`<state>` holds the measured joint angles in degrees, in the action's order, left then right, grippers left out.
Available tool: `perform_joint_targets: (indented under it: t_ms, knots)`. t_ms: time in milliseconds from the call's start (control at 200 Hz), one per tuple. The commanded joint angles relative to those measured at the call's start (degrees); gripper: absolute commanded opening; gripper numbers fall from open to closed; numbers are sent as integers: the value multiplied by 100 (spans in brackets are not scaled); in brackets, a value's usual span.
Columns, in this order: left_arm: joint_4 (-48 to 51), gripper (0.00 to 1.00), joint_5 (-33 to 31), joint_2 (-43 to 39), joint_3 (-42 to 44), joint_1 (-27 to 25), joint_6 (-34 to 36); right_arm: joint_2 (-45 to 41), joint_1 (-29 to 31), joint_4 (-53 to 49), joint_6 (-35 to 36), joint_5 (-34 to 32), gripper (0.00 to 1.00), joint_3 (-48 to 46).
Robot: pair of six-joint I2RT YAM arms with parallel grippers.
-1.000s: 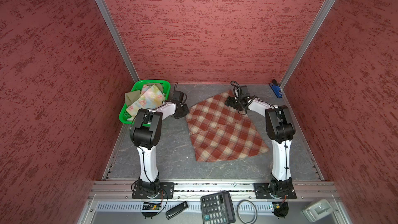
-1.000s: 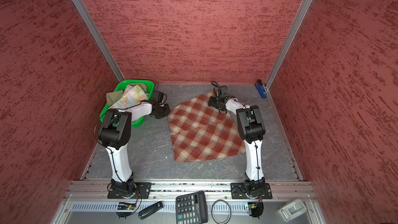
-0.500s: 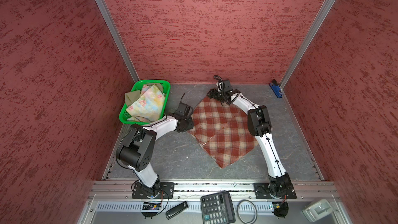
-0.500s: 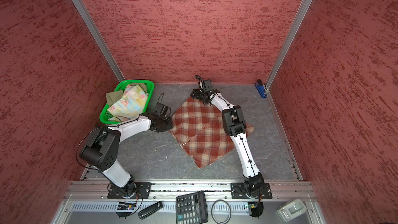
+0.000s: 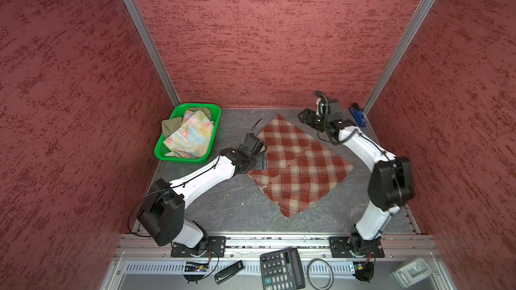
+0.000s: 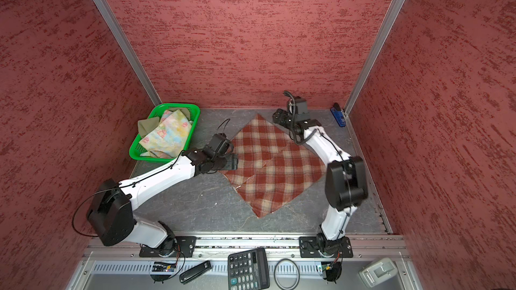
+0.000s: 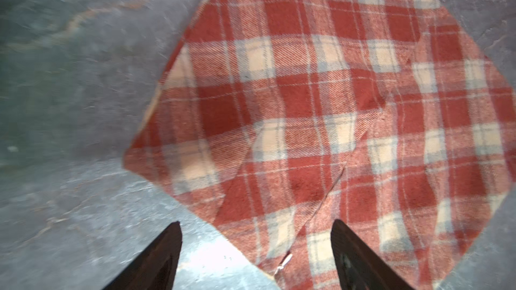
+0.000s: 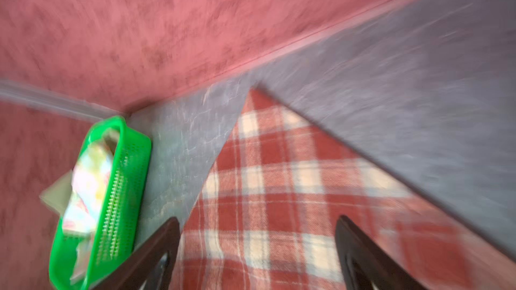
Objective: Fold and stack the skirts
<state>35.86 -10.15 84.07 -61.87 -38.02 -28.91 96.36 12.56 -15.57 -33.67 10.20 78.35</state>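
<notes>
My left tool has its jaws spread wide with nothing between them, low over the left corner of the plaid skirt. My right tool is also spread and empty, over bare counter just beside the skirt's far corner. The plaid skirt lies flat on the grey counter as a folded diamond, with a flap edge running across its middle. In the far left corner stands the green mesh basket. It holds the floral skirt on top and the olive-khaki skirt, which drapes over the basket's left rim.
</notes>
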Motion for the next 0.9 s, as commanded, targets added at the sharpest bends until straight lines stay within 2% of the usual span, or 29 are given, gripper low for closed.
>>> perform_joint_targets:
  t_ms: [0,80,180,341,486,646,897]
  knots:
    - [370,85,-640,-167,22,21,369,-849,-97,121,-680,-474,88,-1193]
    - [141,86,-531,-77,-62,123,623,-1602,-134,-39,-1072,-625,88,-1934]
    - [37,86,-429,457,-431,287,919,-2327,-159,-345,-1426,-731,86,-2665]
    - [52,86,-343,1360,-1043,521,1186,-3068,-226,-966,-1776,-839,83,-3402]
    - [-109,86,-226,1810,-1223,785,1382,-3666,-295,-1305,-2122,-808,83,-3973]
    - [-163,86,-162,2163,-1267,1039,1363,-3955,-356,-1616,-2214,-882,81,-4315]
    - [-444,86,301,2461,-1076,1415,1029,-3820,-691,-1459,-2153,-447,78,-4608]
